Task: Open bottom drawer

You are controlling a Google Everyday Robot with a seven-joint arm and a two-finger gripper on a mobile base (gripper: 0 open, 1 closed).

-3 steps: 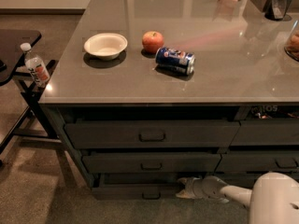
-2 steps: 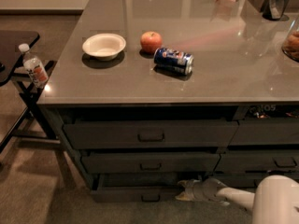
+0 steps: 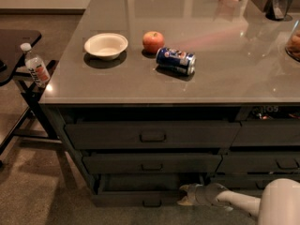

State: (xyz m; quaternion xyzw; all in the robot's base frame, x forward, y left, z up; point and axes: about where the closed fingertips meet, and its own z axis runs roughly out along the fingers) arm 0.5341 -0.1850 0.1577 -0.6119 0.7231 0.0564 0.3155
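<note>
The bottom drawer (image 3: 136, 197) is the lowest, slimmest dark grey front of the left three-drawer stack, with a small rectangular handle (image 3: 151, 203) at its centre. It stands pulled out a little, with a dark gap above its front. My gripper (image 3: 185, 194) reaches in from the lower right on a white arm (image 3: 276, 204) and sits at the drawer's right end, at the top edge of its front. The two taller drawers (image 3: 150, 135) above are closed.
The grey counter (image 3: 225, 69) carries a white bowl (image 3: 106, 45), an apple (image 3: 153, 41) and a blue can (image 3: 176, 60) lying on its side. A water bottle (image 3: 35, 65) stands on a dark side table at left. A neighbouring drawer stack (image 3: 272, 163) is at right.
The view has not shifted. The gripper stays at the bottom drawer's right end, and the drawer front now stands a little further out.
</note>
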